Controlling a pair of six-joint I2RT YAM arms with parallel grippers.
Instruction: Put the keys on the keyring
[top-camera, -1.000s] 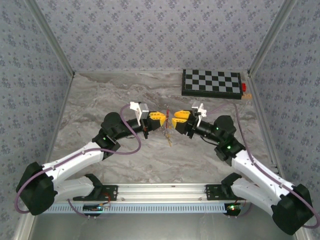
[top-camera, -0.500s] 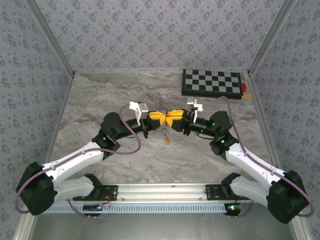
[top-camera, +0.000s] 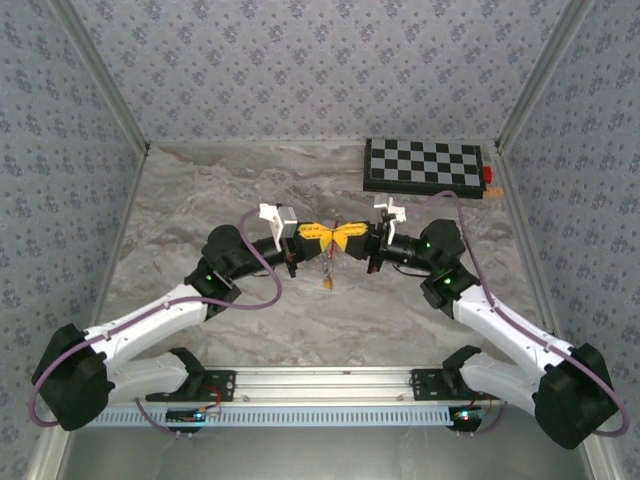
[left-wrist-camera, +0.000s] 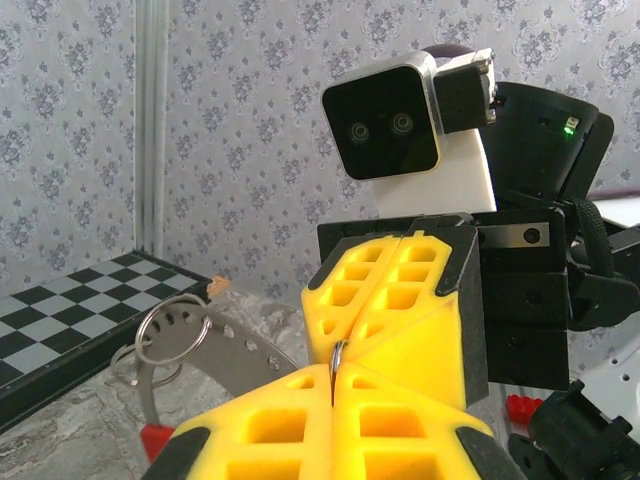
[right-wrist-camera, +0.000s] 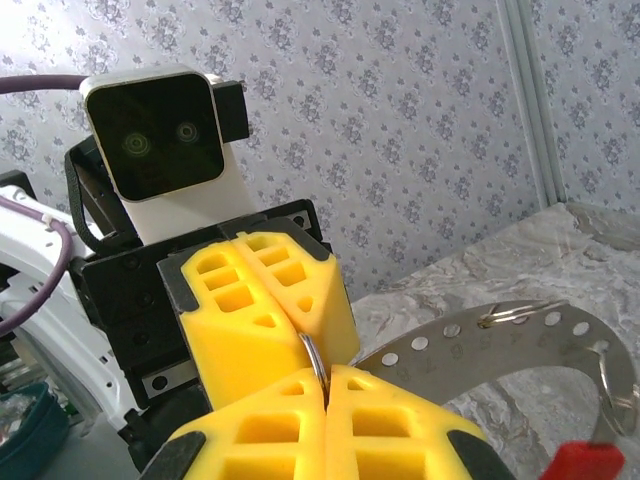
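My left gripper and right gripper meet tip to tip above the middle of the table. Both are shut on the same thin grey metal keyring, which shows edge-on between the yellow fingertips. In the left wrist view my left gripper faces the right one. From the right wrist, the keyring sits in my right gripper. A tiny orange-tan key is just below the fingertips; whether it hangs or lies on the table I cannot tell.
A curved grey metal strip with holes carries a small split ring and lies past the fingertips, with a red piece beside it. A checkerboard lies at the back right. Patterned walls close in the marble table.
My right gripper has moved left until its tips meet the left gripper's, and it has closed on the ring. The small tan key shifted slightly left. The left arm stayed still.
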